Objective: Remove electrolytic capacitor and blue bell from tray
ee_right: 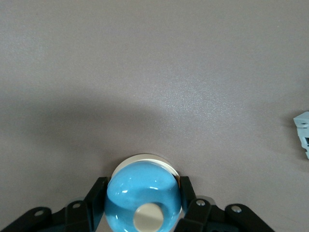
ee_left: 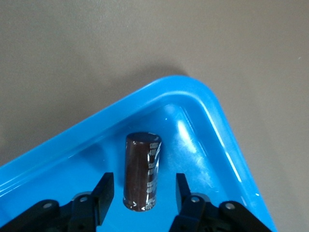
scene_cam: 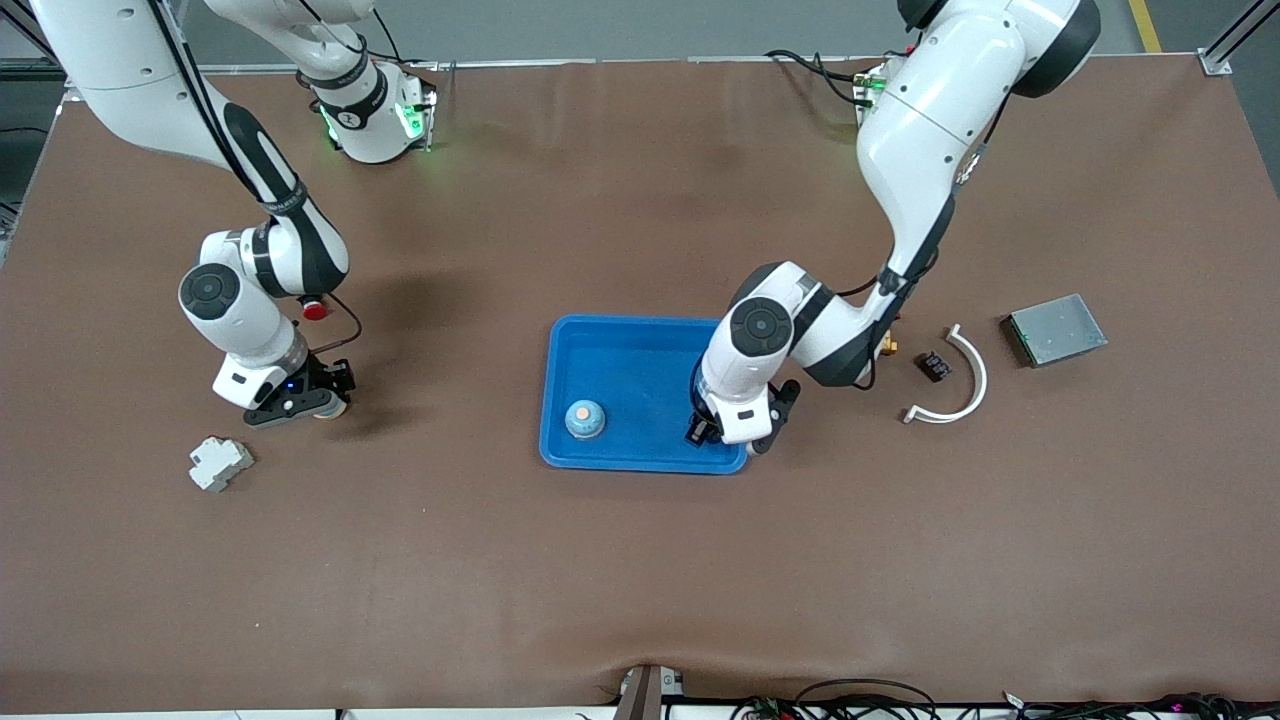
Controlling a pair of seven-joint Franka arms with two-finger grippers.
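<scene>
A dark brown capacitor (ee_left: 141, 174) rests in a corner of the blue tray (scene_cam: 640, 350), which also shows in the left wrist view (ee_left: 212, 125). My left gripper (scene_cam: 730, 432) is low over that corner, open, with one finger (ee_left: 107, 186) on each side of the capacitor and a gap on both sides (ee_left: 143, 183). The gripper hides the capacitor in the front view. My right gripper (scene_cam: 310, 405) is low over the table toward the right arm's end and is shut on a blue bell (ee_right: 140, 193) with a white button (ee_right: 142, 188). A small blue dome with an orange top (scene_cam: 585, 418) sits in the tray.
A grey-white plastic part (scene_cam: 220, 463) lies near the right gripper, nearer the front camera, and shows in the right wrist view (ee_right: 303, 133). Toward the left arm's end lie a small black part (scene_cam: 935, 366), a white curved strip (scene_cam: 965, 385) and a grey metal box (scene_cam: 1055, 329).
</scene>
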